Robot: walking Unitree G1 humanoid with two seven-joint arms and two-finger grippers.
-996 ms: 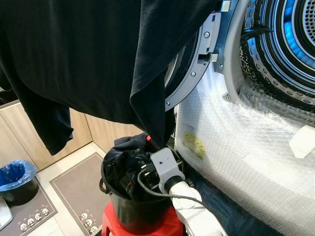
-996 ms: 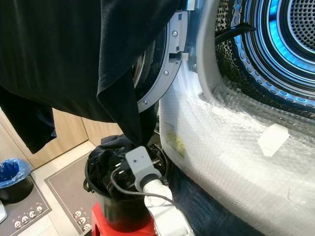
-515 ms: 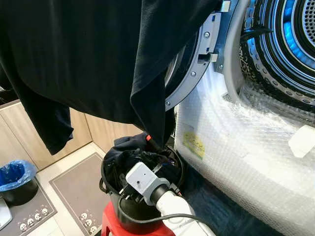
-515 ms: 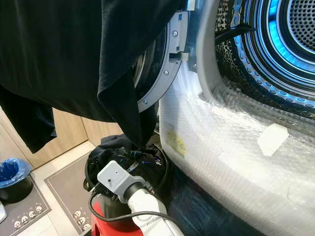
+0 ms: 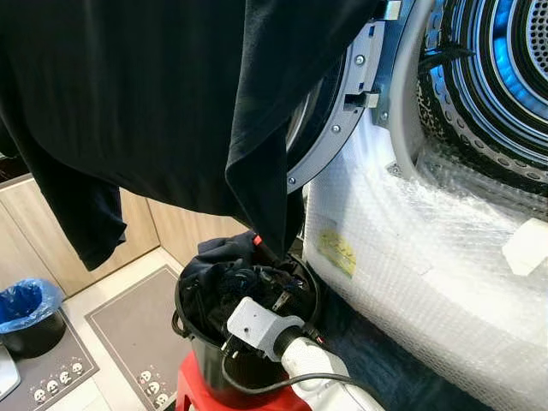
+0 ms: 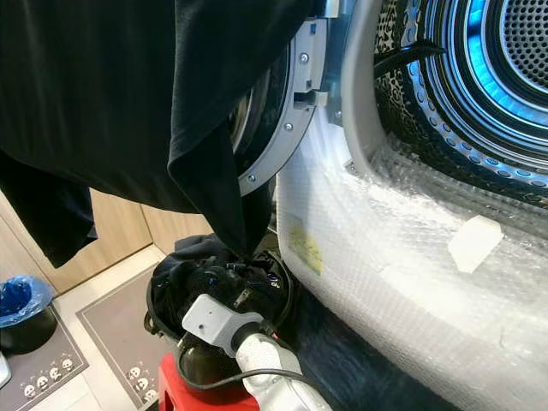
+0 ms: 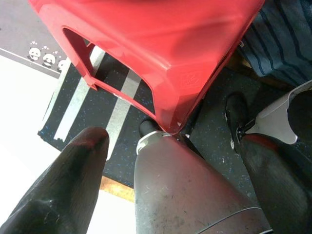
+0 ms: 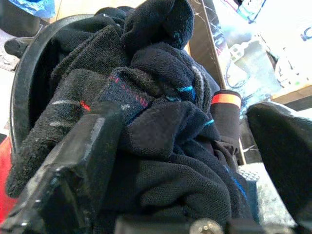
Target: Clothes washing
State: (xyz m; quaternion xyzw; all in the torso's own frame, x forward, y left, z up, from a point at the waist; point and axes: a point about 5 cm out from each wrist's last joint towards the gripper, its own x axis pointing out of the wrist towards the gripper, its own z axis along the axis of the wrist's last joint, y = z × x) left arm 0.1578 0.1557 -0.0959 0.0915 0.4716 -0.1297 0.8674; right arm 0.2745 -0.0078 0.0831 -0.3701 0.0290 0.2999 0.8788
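Black socks (image 8: pixel 161 122) are heaping in the round black plastic bucket (image 5: pixel 201 360) on the red plastic stool (image 7: pixel 161 53). Having swung back over the bucket's middle, the right gripper (image 8: pixel 180 146) is spreading its fingers around the heap, apparently readying a grab. Left gripper (image 7: pixel 170 165) is hanging open beside the stool.

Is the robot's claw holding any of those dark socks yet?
No. The right claw is open, fingers either side of the dark sock pile in the black bucket, not closed on anything.
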